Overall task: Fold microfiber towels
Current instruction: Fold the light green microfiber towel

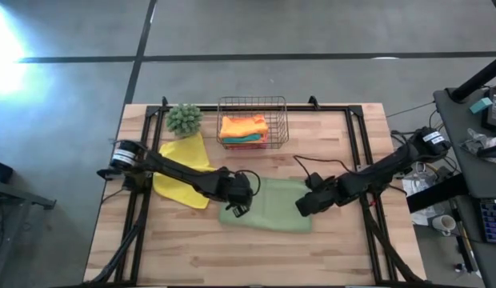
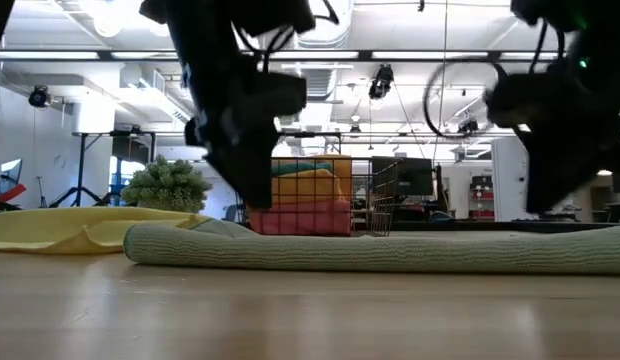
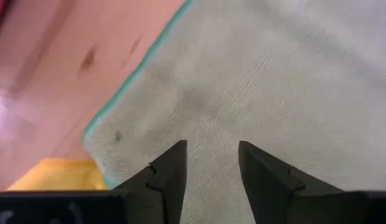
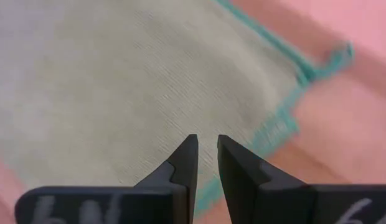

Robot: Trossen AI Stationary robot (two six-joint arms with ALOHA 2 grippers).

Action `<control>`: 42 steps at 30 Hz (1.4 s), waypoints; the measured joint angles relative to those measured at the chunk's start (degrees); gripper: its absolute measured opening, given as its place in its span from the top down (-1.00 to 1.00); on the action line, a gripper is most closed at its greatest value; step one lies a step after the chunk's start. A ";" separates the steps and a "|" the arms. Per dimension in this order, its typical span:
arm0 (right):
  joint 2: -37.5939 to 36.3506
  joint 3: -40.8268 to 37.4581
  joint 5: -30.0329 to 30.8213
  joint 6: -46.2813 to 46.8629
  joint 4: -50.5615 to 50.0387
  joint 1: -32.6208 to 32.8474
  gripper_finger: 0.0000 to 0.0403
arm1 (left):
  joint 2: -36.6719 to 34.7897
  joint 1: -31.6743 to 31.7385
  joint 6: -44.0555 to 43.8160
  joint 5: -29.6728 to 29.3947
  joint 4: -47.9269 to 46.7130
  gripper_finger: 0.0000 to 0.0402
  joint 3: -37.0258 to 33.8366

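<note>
A yellow towel (image 1: 182,171) lay spread at the left of the wooden desk (image 1: 256,256), below a spiky green ball plant (image 1: 184,118), while a sage green towel (image 1: 268,206), folded once into a long band, lay at the desk's middle. The left tool (image 1: 238,200) stood over the band's left end, its fingers (image 3: 171,177) parted with bare cloth showing between them, gripping nothing. Behind, a copper wire basket (image 1: 252,122) held an orange towel (image 1: 243,126) stacked on other folded cloths. The right tool (image 1: 306,204) stood over the band's right end, just inside the teal-stitched edge, its fingers (image 4: 185,163) apart by only a narrow slit, likely pinching the cloth.

From the low camera the green band lay thick and flat on the desk, both tools hanging close above it. The step in hand looked like a second fold. To do it well, each tool would likely need to pinch through both layers near its own end, close to the stitched edge, so the lower layer did not stay behind. Lifting both ends level and together should keep the edges square; a grab of the top layer alone could undo the first fold.
</note>
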 joint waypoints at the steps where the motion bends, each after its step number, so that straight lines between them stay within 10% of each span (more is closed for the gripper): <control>1: -0.05 0.78 1.32 -2.07 0.03 -0.04 0.73 | -0.78 -0.26 -0.11 -0.01 0.11 0.36 -0.05; 23: 6.90 -0.73 -9.16 -32.27 6.97 -15.17 0.73 | 2.05 -8.15 -15.43 7.41 10.65 0.36 -5.68; 32: 10.40 -0.22 -12.74 -26.65 7.25 -13.10 0.73 | 2.46 -7.69 -15.99 2.58 11.41 0.36 -8.04; 42: 9.80 1.09 -13.54 -9.04 7.61 -1.95 0.73 | 2.61 -2.50 8.47 -0.27 11.36 0.36 -8.13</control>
